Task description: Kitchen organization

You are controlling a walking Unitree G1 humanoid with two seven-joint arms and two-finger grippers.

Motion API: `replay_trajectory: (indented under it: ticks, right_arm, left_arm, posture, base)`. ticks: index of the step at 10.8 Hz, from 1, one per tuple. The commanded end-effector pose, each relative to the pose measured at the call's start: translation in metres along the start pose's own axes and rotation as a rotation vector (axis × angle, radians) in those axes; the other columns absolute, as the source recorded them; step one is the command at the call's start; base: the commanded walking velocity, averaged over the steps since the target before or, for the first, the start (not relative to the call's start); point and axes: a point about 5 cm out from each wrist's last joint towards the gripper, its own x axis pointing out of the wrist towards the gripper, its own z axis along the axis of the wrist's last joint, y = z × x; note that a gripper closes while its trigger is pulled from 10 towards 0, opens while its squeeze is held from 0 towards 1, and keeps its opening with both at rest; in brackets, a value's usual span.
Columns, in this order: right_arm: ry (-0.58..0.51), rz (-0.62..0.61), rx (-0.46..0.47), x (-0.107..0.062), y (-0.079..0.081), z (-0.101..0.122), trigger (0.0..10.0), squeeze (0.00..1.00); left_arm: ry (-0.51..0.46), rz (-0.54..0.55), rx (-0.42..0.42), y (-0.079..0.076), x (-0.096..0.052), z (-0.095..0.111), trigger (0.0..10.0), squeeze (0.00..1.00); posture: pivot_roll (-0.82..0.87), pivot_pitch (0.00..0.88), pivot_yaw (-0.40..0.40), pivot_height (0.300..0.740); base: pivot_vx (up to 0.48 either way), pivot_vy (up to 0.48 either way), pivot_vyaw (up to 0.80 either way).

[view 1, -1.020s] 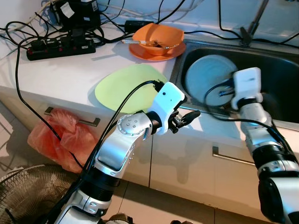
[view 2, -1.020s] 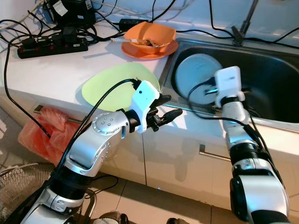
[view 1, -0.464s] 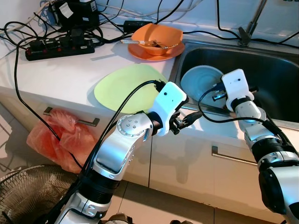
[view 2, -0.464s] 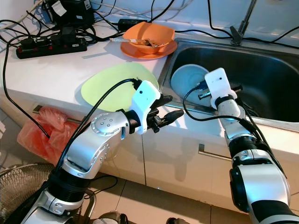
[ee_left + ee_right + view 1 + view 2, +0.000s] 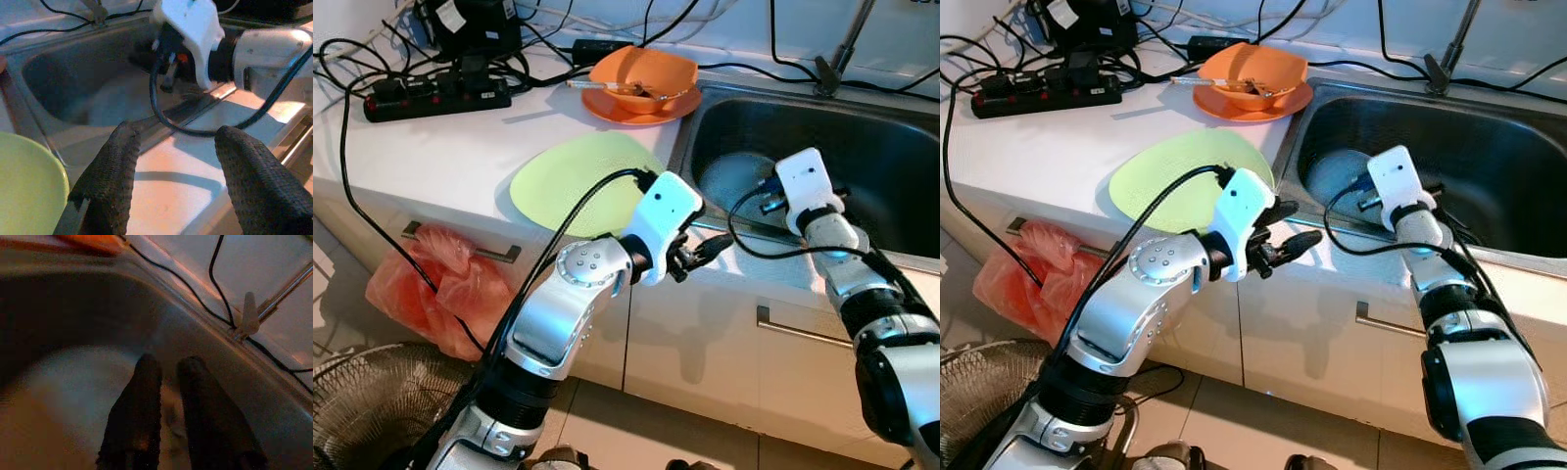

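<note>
The worktop (image 5: 440,147) ran from the left to the sink (image 5: 891,147) on the right, and the robot stood square to the join, probably so that either arm could reach both. In the sink lay a pale plate (image 5: 729,176), blurred in the head views and a grey smear in the right wrist view, so whether it rested flat or was tilted could not be told. The green mat (image 5: 573,181) lay flat near the worktop's front edge, just left of the sink, perhaps as a landing place for dishes. At the far edge an orange bowl (image 5: 646,73) sat on its plate, with utensils inside too small to name. The left hand (image 5: 1283,245) hovered over the front edge of the sink, fingers (image 5: 115,171) spread wide and empty, seemingly waiting. The right hand (image 5: 168,401) reached down into the sink over the plate, fingers nearly together; whether they pinched the rim was hidden.
</note>
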Motion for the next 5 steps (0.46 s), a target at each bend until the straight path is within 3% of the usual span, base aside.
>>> replay_trajectory:
  ticks: [1, 2, 3, 5]
  right_arm:
    - [-0.01, -0.008, -0.012, 0.002, -0.0044, 0.0044, 10.0, 0.53]
    - [-0.01, -0.005, -0.01, 0.0022, -0.0029, 0.0044, 10.0, 0.51]
    - [-0.01, -0.002, -0.008, 0.0023, -0.0016, 0.0044, 10.0, 0.0]
    - [-0.029, -0.009, 0.028, 0.0026, -0.0005, 0.0069, 10.0, 0.0]
  left_arm:
    - [-0.017, -0.004, -0.005, -0.0013, -0.0024, 0.0037, 10.0, 0.0]
    - [-0.016, 0.001, -0.007, -0.001, -0.0026, 0.0033, 10.0, 0.0]
    - [-0.016, 0.006, -0.006, -0.0004, -0.0026, 0.0035, 10.0, 0.0]
    - [-0.014, 0.023, -0.007, 0.0014, -0.0028, 0.0032, 10.0, 0.0]
  posture:
    - [0.22, 0.109, -0.021, 0.74]
    - [0.22, 0.11, -0.02, 0.74]
    - [0.22, 0.111, -0.021, 0.74]
    - [0.22, 0.115, -0.021, 0.74]
  base:
    - [0.0, 0.0, 0.0]
    - [0.0, 0.0, 0.0]
    - [0.0, 0.0, 0.0]
    - [0.0, 0.0, 0.0]
